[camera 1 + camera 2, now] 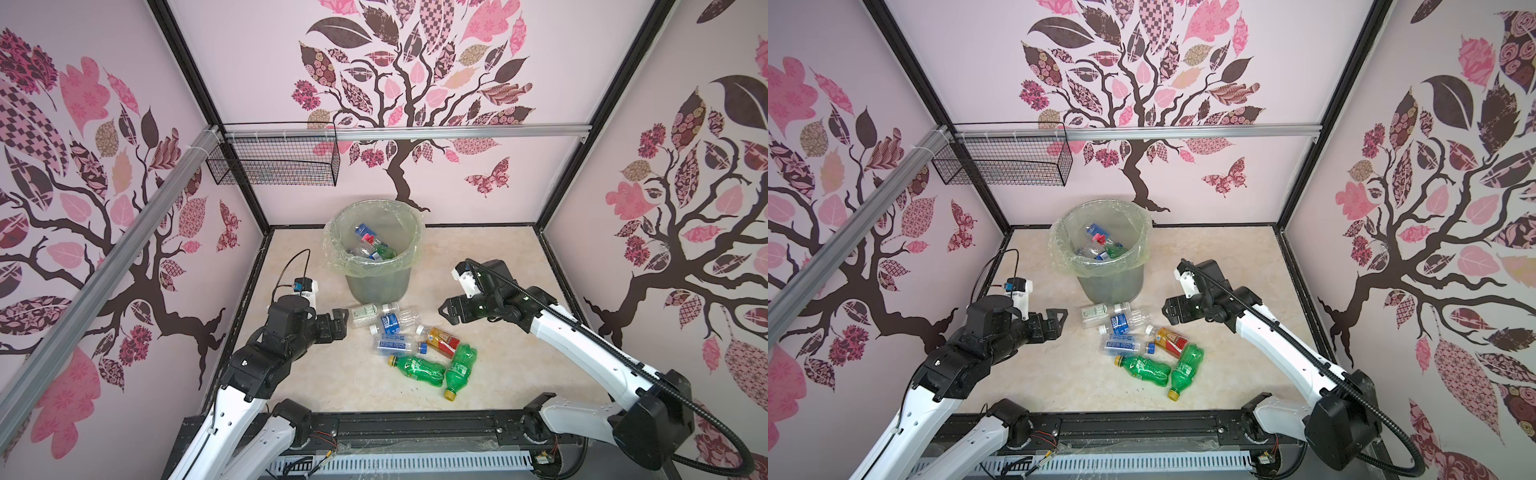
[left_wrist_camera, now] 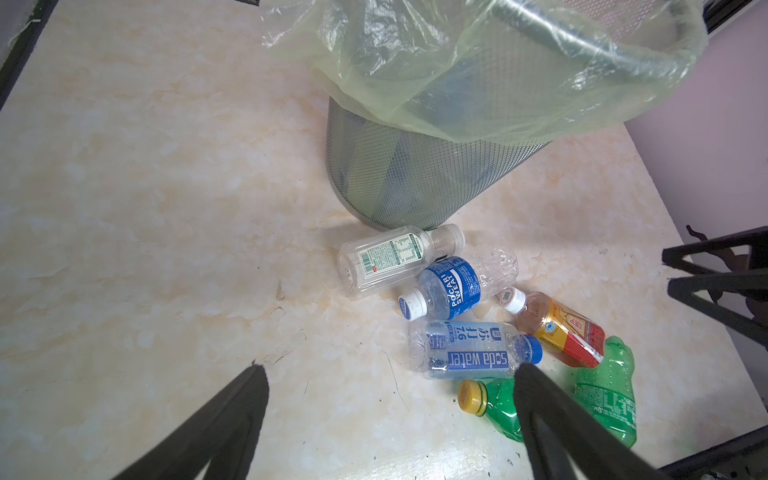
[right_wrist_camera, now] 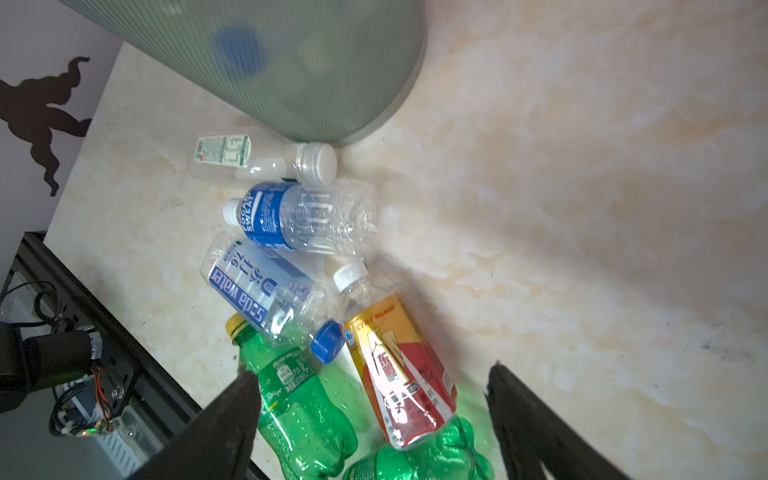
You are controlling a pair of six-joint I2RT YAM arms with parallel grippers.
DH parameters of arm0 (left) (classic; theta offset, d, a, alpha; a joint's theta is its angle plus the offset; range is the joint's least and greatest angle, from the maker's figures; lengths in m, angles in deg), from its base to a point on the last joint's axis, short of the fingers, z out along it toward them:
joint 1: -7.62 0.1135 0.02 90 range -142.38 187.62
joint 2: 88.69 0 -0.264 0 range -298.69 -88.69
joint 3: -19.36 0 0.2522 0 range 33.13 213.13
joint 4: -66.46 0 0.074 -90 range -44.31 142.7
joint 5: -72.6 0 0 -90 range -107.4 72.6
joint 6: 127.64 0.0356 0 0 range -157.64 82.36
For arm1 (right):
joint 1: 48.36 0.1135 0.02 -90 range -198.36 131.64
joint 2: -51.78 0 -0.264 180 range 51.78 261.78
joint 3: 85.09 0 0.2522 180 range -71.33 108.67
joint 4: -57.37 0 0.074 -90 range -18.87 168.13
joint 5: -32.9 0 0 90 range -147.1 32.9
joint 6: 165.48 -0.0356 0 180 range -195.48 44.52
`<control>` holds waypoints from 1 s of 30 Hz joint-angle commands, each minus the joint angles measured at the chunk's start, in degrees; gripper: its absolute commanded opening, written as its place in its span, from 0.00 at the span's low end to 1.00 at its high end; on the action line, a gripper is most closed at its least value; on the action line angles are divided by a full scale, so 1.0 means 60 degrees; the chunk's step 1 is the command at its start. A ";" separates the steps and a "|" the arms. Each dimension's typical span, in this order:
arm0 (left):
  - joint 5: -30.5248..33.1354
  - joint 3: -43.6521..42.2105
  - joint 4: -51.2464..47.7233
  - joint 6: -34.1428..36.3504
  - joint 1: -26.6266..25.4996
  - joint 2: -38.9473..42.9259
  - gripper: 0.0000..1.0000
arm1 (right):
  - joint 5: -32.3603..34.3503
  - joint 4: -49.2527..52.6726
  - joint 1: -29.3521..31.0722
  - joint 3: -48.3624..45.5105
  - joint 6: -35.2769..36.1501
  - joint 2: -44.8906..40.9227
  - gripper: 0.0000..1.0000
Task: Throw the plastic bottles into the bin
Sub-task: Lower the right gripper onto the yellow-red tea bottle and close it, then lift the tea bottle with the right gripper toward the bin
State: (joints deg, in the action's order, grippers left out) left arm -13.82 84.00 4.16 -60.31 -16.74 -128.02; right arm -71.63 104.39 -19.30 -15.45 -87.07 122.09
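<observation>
— How are the pincers found?
— The left pincer [image 1: 341,321] is spread wide and nothing is held. The right pincer [image 1: 445,312] is likewise parted and empty.

— What is laid between them?
— A heap is seen on the cream marbled tabletop [image 1: 498,270]: a clear white-labelled bottle [image 1: 368,312], a clear ribbed bottle with a dark blue sleeve [image 1: 392,323], a clear blue-capped soda-water bottle [image 1: 395,345], an amber red-labelled bottle [image 1: 444,341], a lobed green yellow-capped bottle [image 1: 417,370] and a second green bottle [image 1: 459,370].

— And beyond?
— The round grey-green bin [image 1: 376,286] is stood upright just behind the heap. A crinkled clear bag liner [image 1: 332,253] is folded over its rim, and more bottles [image 1: 370,245] are seen inside.
</observation>
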 commanded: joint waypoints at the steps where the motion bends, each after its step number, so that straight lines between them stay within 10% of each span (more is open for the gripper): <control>1: -0.0013 -0.0274 0.0106 0.0288 0.0041 0.0139 0.96 | -0.0805 0.0122 0.0006 -0.0270 -0.0390 0.0235 0.89; 30: -0.0164 -0.0389 0.0164 0.0659 0.0032 0.0146 0.97 | 0.0645 -0.0777 0.0679 -0.0692 -0.0446 0.3510 0.79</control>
State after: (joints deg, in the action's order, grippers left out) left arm -14.17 82.12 4.18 -57.23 -16.74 -127.09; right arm -70.51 100.65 -15.43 -21.05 -89.41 141.93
